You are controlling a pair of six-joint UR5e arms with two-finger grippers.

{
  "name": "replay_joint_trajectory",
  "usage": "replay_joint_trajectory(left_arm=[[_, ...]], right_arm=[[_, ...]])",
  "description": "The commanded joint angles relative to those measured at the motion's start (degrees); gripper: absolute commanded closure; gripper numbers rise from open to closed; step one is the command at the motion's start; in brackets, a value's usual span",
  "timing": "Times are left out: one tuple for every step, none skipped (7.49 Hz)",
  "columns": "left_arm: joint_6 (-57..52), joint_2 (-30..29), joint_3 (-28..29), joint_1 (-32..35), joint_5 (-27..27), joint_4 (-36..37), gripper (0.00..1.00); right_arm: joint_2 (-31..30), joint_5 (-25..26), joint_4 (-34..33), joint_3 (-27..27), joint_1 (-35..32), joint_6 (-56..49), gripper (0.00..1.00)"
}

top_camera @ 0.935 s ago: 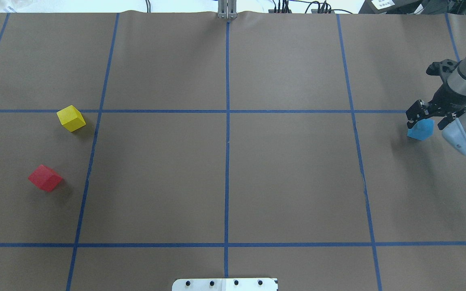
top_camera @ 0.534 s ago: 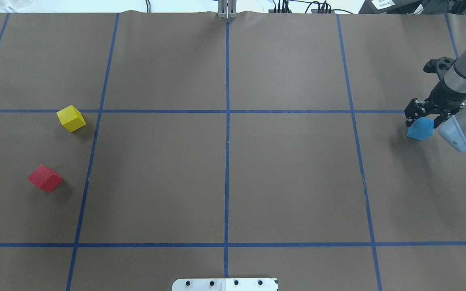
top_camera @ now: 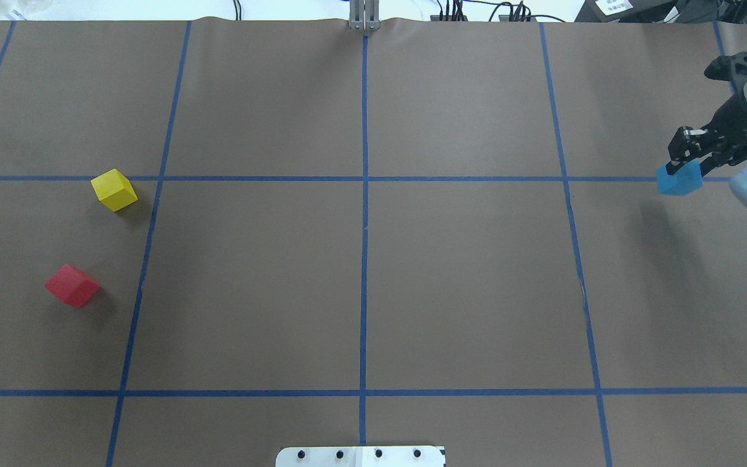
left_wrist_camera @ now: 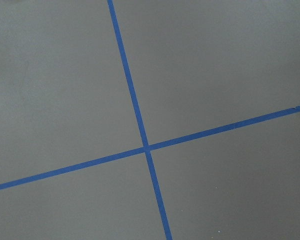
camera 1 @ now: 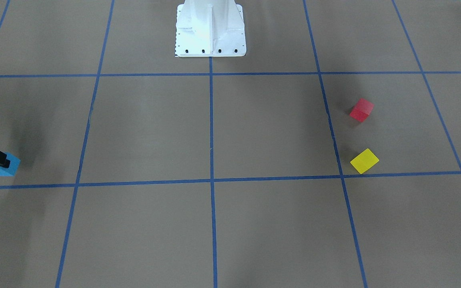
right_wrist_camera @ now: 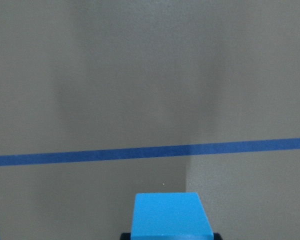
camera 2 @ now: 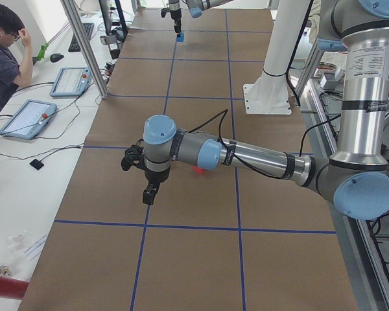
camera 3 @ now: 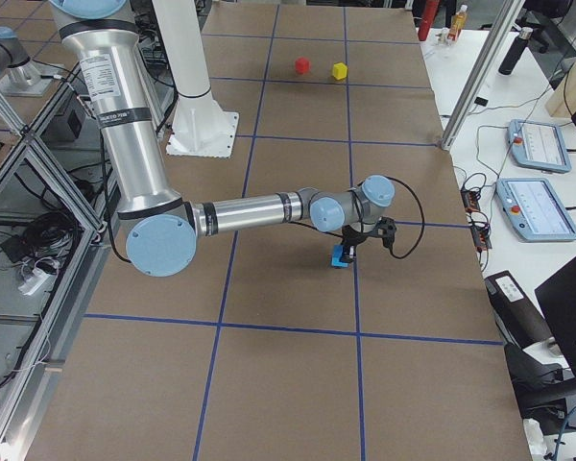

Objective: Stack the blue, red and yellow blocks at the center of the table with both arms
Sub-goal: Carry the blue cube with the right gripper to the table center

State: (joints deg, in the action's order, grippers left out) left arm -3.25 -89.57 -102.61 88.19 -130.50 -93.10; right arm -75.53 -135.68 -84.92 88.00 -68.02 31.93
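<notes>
The first block is being fetched, and nothing is lying at the centre (top_camera: 373, 194) of the table (top_camera: 250, 292) yet. On the left, the yellow block (top_camera: 114, 189) and the red block (top_camera: 72, 285) are sitting untouched and apart from each other. The left claw (camera 2: 149, 192) is hanging above the table with its camera looking down on a tape crossing (left_wrist_camera: 146, 148). Whether it is spread or pressed together I cannot tell.

On the far right, the right claw (top_camera: 683, 170) is pinching the blue block (top_camera: 679, 181) by its upper part, with the jaws closed only to the block's width. The shadow (top_camera: 668, 224) is falling apart from the block, so the block is probably hanging clear of the table.

The next move is calling for a long carry leftward to the centre and a level descent. The claw should be letting go only once the block is resting flat, ready for the other two.
</notes>
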Motion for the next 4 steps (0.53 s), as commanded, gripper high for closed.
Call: replay_joint_trajectory(left_arm=[[0.0,0.2,-0.1,0.0,0.2,0.0,0.0],[0.0,0.2,-0.2,0.0,0.0,0.0,0.0],[-0.1,0.2,-0.3,0.0,-0.1,0.1,0.0],[-0.3,0.2,-0.3,0.0,-0.1,0.2,0.0]], right_arm=[[7.5,0.1,-8.5,4.5,1.7,0.1,1.0],[13.9,2.2,-13.3,4.2,6.0,0.3,1.0],[20.7,6.0,-16.5,2.5,10.6,0.4,1.0],[27.3,6.2,-18.6,-1.0,13.5,1.5,1.0]])
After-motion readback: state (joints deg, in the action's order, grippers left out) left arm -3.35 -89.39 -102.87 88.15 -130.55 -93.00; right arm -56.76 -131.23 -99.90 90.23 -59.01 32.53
